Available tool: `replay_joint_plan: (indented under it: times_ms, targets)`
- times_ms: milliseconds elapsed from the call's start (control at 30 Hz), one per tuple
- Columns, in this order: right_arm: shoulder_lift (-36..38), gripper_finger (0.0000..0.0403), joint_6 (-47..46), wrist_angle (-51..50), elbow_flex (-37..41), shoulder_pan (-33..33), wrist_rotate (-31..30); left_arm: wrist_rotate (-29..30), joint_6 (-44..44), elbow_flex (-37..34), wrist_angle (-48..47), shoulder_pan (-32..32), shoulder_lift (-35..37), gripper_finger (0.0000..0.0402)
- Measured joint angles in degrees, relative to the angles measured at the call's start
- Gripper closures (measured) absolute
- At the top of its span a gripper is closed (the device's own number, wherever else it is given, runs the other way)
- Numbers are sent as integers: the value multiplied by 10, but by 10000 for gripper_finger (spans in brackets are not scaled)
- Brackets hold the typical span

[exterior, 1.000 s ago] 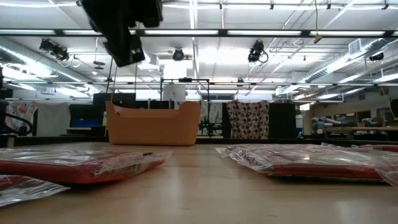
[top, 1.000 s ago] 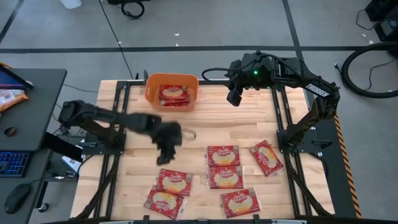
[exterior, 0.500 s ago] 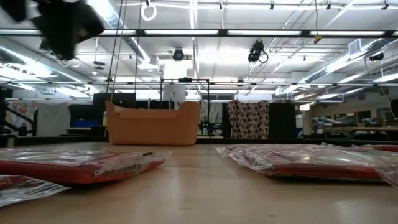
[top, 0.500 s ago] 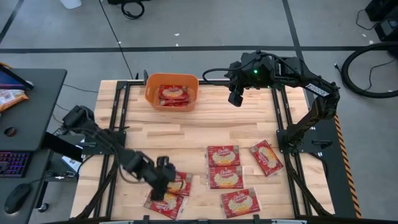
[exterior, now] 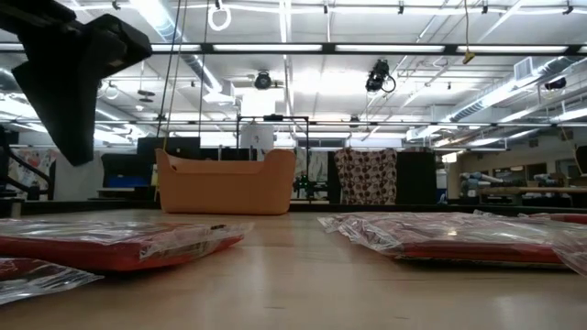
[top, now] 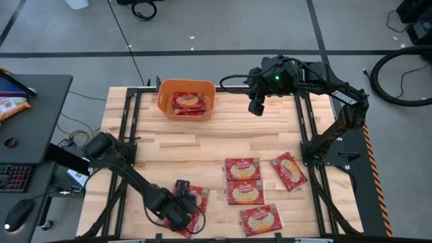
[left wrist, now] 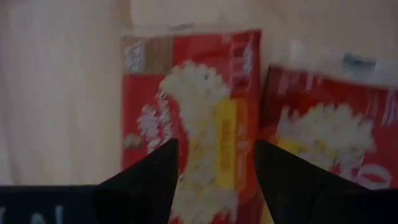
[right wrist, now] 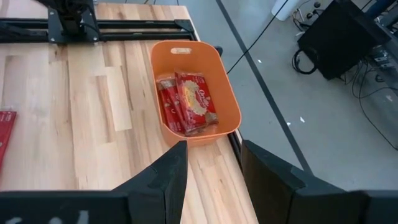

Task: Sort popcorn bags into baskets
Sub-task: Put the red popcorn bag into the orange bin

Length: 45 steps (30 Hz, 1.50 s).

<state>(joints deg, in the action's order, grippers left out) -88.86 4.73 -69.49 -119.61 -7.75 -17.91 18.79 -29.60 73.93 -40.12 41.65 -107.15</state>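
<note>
Left gripper (top: 183, 210) sits low at the table's near edge, fingers (left wrist: 155, 171) spread apart over a flat red popcorn packet (left wrist: 193, 118) w/ cream centre, a second packet (left wrist: 323, 134) just beside it. Open bare wood lies btwn that cluster and the rounded orange plastic tub (top: 186, 98) at the far edge, which holds packets (right wrist: 186, 102). Four more packets (top: 244, 192) lie right of centre. Vs 0.5 s ago, the left arm has reached further toward the near edge. Right gripper (top: 255, 106) waits beside the tub, fingers apart. Packet under the left gripper is largely hidden from above; contact prob. not yet made.
</note>
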Motion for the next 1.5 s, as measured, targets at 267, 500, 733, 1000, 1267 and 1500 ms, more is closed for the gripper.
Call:
replay_joint_plan:
  times_ms: [267,500,733,1000,1267,1500]
  targets:
    - [0,248,0,0,0,0,0,17,-35,4,60,0,-31,193]
    - [0,248,15,1,0,0,12,13,-25,4,67,4,-64,193]
    - [0,248,29,0,0,0,17,18,-9,6,59,7,-81,196]
    - [0,248,31,0,0,0,26,21,-5,3,38,-2,-87,290]
    - [0,248,46,0,0,0,26,16,-31,-1,-4,-27,-63,386]
    - [0,248,61,0,0,-3,26,3,-43,-2,-91,-57,-10,386]
